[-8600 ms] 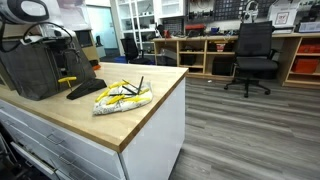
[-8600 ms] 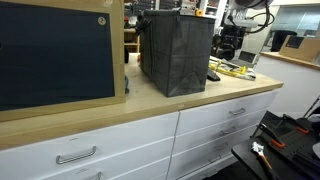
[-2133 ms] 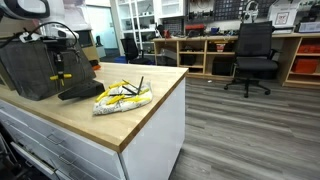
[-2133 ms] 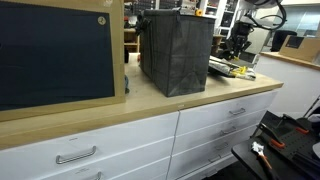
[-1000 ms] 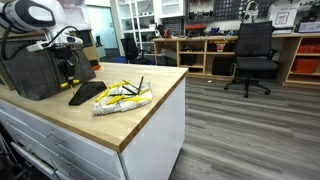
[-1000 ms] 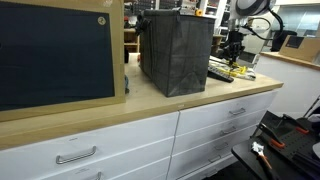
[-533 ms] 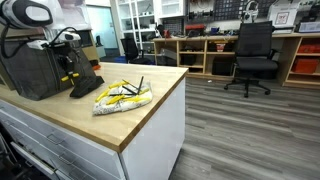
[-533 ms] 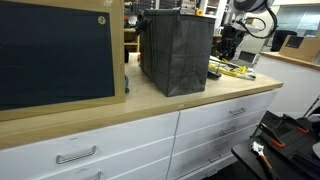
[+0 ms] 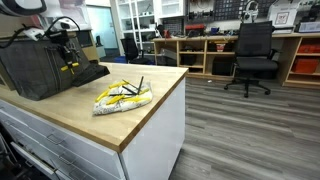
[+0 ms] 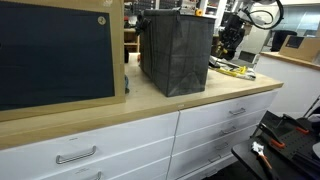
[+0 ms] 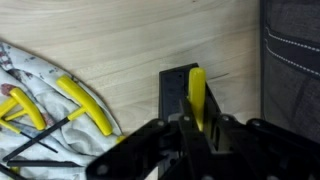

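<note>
Pinches the yellow handle (image 11: 197,85) of a black flat tool (image 11: 175,90). Could knock it against the dark bin (image 11: 295,60) just beside the end effector (image 11: 197,122), or drop it from so narrow a hold.

Grey plank floor (image 9: 250,130), office chair (image 9: 252,55), wooden shelves (image 9: 195,48).

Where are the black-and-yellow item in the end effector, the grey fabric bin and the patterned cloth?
black-and-yellow item (image 11: 197,92): wrist view, on its yellow strip.
grey fabric bin (image 9: 35,72): in an exterior view, on its side wall.
patterned cloth (image 9: 122,98): in an exterior view, on its middle.
</note>
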### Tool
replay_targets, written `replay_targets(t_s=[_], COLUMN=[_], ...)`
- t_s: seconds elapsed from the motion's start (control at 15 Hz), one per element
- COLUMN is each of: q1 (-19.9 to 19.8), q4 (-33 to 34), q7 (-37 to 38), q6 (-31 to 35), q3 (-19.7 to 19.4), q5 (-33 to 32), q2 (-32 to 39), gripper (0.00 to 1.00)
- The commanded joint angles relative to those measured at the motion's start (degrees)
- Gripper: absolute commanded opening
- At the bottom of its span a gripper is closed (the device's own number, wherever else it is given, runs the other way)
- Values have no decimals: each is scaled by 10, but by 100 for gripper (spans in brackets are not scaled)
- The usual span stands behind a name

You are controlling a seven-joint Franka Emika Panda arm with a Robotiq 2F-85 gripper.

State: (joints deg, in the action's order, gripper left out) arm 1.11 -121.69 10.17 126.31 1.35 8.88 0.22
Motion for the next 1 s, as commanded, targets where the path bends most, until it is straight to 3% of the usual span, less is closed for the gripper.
replay_targets(t_s=[0.0, 0.27, 0.53, 0.73, 0.93], q1=[-4, -4, 1, 1, 7], q4=[-2, 8, 4, 8, -7], q7=[-7, 0, 4, -22, -4], q6=[-50, -111, -103, -127, -97], q3=[-5, -7, -4, -3, -1], q5=[12, 8, -43, -42, -112], q2=[-6, 16, 15, 19, 10], gripper=[4, 4, 4, 4, 4])
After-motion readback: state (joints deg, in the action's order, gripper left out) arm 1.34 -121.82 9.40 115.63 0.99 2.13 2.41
